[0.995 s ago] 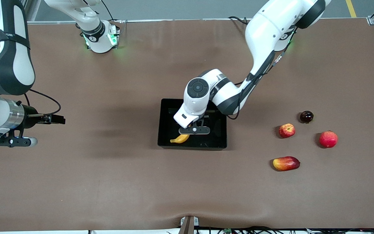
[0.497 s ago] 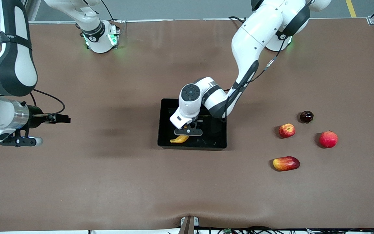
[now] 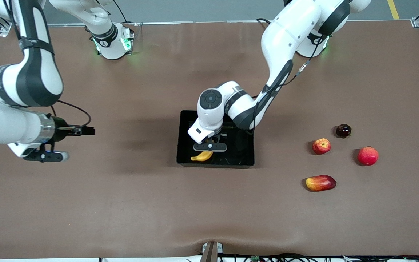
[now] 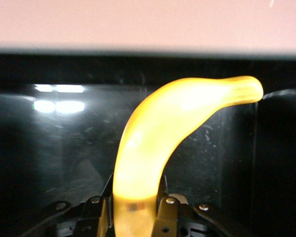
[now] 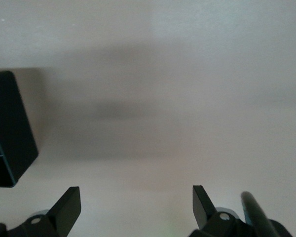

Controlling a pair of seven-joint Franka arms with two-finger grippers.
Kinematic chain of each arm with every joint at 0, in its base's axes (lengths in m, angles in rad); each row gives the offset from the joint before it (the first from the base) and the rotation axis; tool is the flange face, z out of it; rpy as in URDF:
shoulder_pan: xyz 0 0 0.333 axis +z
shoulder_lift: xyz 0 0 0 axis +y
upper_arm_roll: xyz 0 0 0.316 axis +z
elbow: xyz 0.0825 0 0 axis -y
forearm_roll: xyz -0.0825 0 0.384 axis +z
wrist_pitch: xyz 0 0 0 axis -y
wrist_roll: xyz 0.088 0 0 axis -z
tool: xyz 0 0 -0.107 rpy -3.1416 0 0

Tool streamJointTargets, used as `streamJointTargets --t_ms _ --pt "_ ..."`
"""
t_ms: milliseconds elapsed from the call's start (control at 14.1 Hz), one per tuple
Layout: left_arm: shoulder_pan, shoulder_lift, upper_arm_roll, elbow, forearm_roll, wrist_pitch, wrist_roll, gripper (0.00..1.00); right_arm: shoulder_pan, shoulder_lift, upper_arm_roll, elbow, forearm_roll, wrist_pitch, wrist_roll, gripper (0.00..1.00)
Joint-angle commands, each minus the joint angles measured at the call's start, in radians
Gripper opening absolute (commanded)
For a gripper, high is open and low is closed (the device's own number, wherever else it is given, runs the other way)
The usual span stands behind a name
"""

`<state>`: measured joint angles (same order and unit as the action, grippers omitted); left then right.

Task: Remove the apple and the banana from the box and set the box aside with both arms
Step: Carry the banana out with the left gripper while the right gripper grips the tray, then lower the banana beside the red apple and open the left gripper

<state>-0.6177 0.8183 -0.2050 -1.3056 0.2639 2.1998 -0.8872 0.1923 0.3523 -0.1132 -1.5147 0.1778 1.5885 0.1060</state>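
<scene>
A yellow banana (image 3: 202,156) lies in the black box (image 3: 246,160) at the middle of the table, in the part of the box nearer the front camera. My left gripper (image 3: 210,147) is down inside the box, shut on the banana's (image 4: 163,128) thick end; the left wrist view shows its jaws pressed on both sides of the fruit (image 4: 134,192). The small red apple (image 3: 321,146) sits on the table toward the left arm's end. My right gripper (image 3: 46,157) hovers over bare table toward the right arm's end, open and empty (image 5: 135,197).
Around the apple lie an oblong red-and-yellow fruit (image 3: 320,182), a larger red round fruit (image 3: 367,155) and a small dark fruit (image 3: 343,130). A corner of the box (image 5: 7,128) shows in the right wrist view. Brown cloth covers the table.
The left gripper has closed on the banana inside the box and shifted slightly toward the right arm's end. The right arm has moved toward the box, still open.
</scene>
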Motion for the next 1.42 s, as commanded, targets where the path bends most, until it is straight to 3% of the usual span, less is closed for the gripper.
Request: streamJointTargets --t_ms 0,142,426,711,995,1066,1137,1208,1279,1350 --pt "0.051 -0.167 -0.002 -0.034 0.009 -0.134 0.037 0.0 0.016 0.0 -0.006 -0.005 0.083 0.027 0.014 1.0" --pt "0.117 -0.237 -0.005 -0.035 0.008 -0.248 0.136 0.0 0.073 0.025 -0.006 -0.009 0.094 0.082 0.014 1.0" --pt "0.367 -0.317 -0.004 -0.057 -0.051 -0.408 0.371 0.0 0.215 0.091 -0.006 -0.044 0.097 0.281 0.078 1.0" --pt "0.602 -0.283 -0.004 -0.066 -0.04 -0.376 0.561 0.0 0.324 0.151 -0.006 -0.073 0.095 0.412 0.262 1.0" --pt "0.749 -0.17 0.003 -0.067 0.02 -0.25 0.677 0.0 0.403 0.24 -0.008 -0.073 0.094 0.548 0.37 1.0" --pt "0.779 -0.136 0.003 -0.067 0.065 -0.215 0.679 0.0 0.406 0.25 -0.006 -0.073 0.094 0.55 0.37 0.91" --pt "0.805 -0.101 0.003 -0.067 0.07 -0.174 0.656 0.0 0.415 0.254 -0.008 -0.073 0.092 0.55 0.377 0.71" --pt "0.809 -0.065 0.004 -0.067 0.075 -0.138 0.622 0.0 0.429 0.266 -0.008 -0.073 0.091 0.55 0.38 0.57" --pt "0.819 -0.041 0.01 -0.069 0.08 -0.109 0.596 0.0 0.434 0.283 -0.008 -0.073 0.091 0.557 0.382 0.5" --pt "0.834 -0.013 0.019 -0.069 0.087 -0.082 0.597 0.0 0.44 0.287 -0.008 -0.073 0.091 0.573 0.385 0.27"
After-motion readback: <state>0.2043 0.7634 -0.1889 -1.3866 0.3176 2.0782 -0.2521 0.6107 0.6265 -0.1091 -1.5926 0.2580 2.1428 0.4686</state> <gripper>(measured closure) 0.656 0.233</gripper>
